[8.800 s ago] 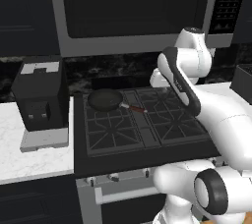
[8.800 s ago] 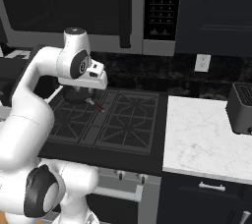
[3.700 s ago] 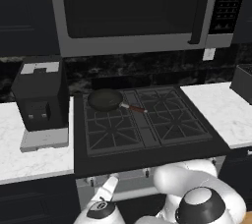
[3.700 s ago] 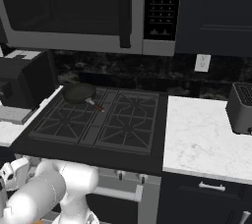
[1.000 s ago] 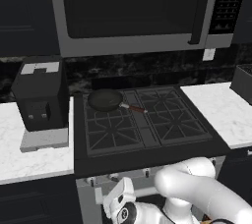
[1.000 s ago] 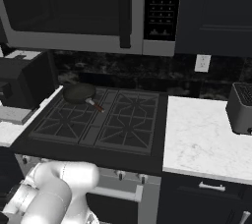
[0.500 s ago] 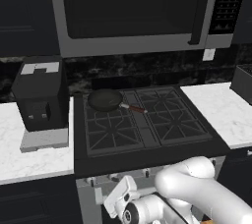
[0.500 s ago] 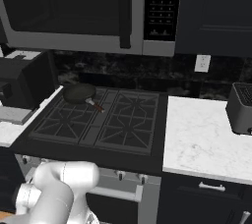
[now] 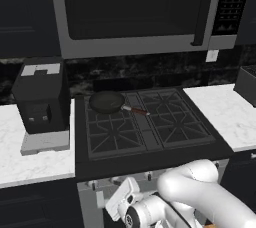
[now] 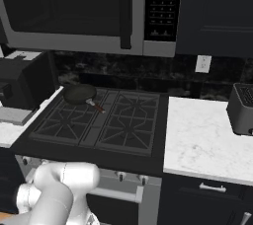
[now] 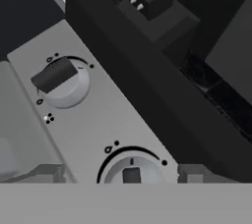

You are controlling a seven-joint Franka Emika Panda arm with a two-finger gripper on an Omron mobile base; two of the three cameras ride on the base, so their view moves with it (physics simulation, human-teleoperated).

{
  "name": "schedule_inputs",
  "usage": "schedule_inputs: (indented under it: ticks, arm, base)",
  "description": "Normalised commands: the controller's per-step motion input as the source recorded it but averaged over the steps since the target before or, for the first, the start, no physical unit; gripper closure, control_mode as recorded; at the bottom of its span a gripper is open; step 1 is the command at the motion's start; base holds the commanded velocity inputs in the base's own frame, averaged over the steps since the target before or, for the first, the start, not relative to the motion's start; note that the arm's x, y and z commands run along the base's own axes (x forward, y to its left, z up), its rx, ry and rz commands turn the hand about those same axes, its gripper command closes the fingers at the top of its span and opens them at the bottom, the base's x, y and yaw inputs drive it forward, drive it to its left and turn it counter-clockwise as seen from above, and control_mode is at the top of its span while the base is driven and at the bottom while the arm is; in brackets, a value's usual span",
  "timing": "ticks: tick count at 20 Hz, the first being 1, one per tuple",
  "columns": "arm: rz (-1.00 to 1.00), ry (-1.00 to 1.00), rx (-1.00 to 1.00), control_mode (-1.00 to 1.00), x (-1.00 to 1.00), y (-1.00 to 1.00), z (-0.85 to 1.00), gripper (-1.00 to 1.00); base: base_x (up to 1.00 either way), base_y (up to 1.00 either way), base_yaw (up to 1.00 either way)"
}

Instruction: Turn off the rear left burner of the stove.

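The stove [image 9: 150, 159] is a wide black gas range. A dark skillet [image 9: 106, 102] sits on its rear left burner [image 9: 112, 118], seen too in the right base view as skillet [image 10: 79, 93] and burner [image 10: 109, 98]; I cannot tell whether a flame burns. My arm hangs low before the stove's front, with the white hand [image 9: 121, 199] by the knob panel. In the hand view my gripper [image 11: 122, 174] is open, its fingertips [image 11: 194, 173] standing on either side of a round knob [image 11: 131, 171] without touching it. A second knob [image 11: 59, 78] with a dark grip sits farther up the pale panel [image 11: 98, 120].
A black coffee machine [image 9: 40, 99] stands on the white counter [image 9: 30, 159] left of the stove. A grey-framed microwave [image 9: 135, 12] hangs above. A dark toaster [image 10: 242, 108] sits on the right counter [image 10: 202, 140]. The oven handle bar [image 10: 116, 194] runs beneath the knobs.
The arm has shifted a little in front of the stove and the hand has edged up toward the knob panel. The skillet and the counter items have not moved.
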Motion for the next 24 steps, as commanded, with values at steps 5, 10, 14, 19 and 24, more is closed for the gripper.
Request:
schedule_inputs:
  ticks: [5,10,14,19,24]
  arm:
    - [0.0,-0.04,0.04,-1.0,0.33,-0.08,0.0,1.0]
    - [0.0,-0.01,0.08,-1.0,0.22,-0.24,0.0,1.0]
    - [-0.03,-0.02,0.13,-1.0,0.16,-0.43,-0.01,1.0]
    - [-0.03,-0.15,0.17,-1.0,0.0,-0.52,-0.07,1.0]
    - [-0.02,-0.03,0.29,-1.0,0.0,-0.5,-0.03,1.0]
  base:
    - [0.0,0.0,0.0]
    - [0.0,0.0,0.0]
    - [0.0,0.0,0.0]
    - [0.0,0.0,0.0]
    - [0.0,0.0,0.0]
